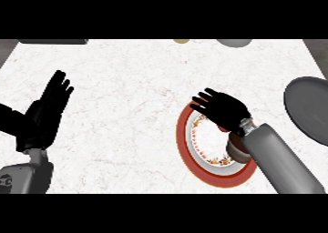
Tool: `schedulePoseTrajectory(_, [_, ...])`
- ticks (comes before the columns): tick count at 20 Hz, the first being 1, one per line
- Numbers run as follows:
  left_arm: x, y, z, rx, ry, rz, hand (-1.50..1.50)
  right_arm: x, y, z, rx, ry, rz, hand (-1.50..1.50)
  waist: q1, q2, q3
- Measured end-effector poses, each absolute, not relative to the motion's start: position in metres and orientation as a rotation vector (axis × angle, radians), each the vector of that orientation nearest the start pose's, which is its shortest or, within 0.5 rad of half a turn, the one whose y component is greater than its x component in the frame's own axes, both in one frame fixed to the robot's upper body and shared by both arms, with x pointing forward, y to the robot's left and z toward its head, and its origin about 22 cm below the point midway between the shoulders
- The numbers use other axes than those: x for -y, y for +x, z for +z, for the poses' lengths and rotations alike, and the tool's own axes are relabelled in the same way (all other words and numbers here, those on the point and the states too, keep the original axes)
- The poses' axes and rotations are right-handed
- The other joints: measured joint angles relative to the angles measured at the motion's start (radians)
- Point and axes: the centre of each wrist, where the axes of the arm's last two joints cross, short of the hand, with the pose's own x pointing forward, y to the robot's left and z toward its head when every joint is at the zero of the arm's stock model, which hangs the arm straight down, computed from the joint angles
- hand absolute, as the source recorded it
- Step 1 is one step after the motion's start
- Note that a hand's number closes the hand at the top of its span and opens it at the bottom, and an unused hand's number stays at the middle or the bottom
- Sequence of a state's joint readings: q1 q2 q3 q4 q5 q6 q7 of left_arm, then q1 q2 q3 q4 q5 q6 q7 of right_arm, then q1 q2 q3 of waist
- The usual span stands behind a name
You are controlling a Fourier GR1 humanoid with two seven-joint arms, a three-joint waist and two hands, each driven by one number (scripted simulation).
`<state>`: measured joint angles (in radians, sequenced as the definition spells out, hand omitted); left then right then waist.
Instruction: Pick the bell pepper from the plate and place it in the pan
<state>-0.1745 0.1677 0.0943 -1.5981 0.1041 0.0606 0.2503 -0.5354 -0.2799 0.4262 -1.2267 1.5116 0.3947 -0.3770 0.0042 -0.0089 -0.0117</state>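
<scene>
Pepper [235, 152]: only a small red patch shows, lying on the plate [193, 150], mostly hidden under the right palm and wrist. Shape and stem cannot be made out; probably the bell pepper, but the visible part is too small to be sure.

Plate: round, red outer rim, white centre with a patterned band inside the rim. Sits on the white marbled counter [126, 82] toward its near edge, right of centre.

Pan [315, 111]: dark grey, round, at the counter's right edge, well apart from the plate, nothing seen in it.

Right hand [224, 109]: over the far part of the plate, palm down, fingers extended and spread toward the far-left, relaxed, not curled. It has hold of nothing. Grey forearm runs from the near edge diagonally up across the plate's right rim.

Left hand [42, 113]: near the counter's left edge, fingers straight and pointing toward the far edge, thumb splayed out to the left. Open, holding nothing, resting.

Far edge: a dark flat object [52, 41] at the left corner, a small tan round item [181, 41] near the middle, a grey rounded object [234, 42] right of it; all cut off by the view.
</scene>
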Motion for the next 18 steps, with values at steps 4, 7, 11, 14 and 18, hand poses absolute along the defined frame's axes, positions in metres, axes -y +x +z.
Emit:
schedulePoseTrajectory(4, [-0.270,0.282,0.060,1.522,0.098,0.039,0.00,0.159,0.346,0.042,-1.597,0.951,-3.058,1.50,0.004,-0.003,-0.005])
schedulePoseTrajectory(7, [-0.269,0.282,0.062,1.525,0.098,0.043,0.00,0.157,0.352,0.039,-1.606,0.922,-3.028,1.50,0.004,-0.004,-0.006])
schedulePoseTrajectory(11, [-0.277,0.280,0.060,1.519,0.098,0.046,0.00,0.159,0.353,0.035,-1.628,0.890,-3.005,1.50,0.004,-0.006,-0.008])
schedulePoseTrajectory(14, [-0.279,0.276,0.055,1.517,0.097,0.043,0.00,0.157,0.354,0.035,-1.676,0.859,-2.993,1.50,0.003,-0.007,-0.007])
schedulePoseTrajectory(18, [-0.274,0.278,0.060,1.519,0.097,0.041,0.00,0.162,0.356,0.041,-1.823,0.847,-2.915,1.50,0.001,-0.003,-0.001])
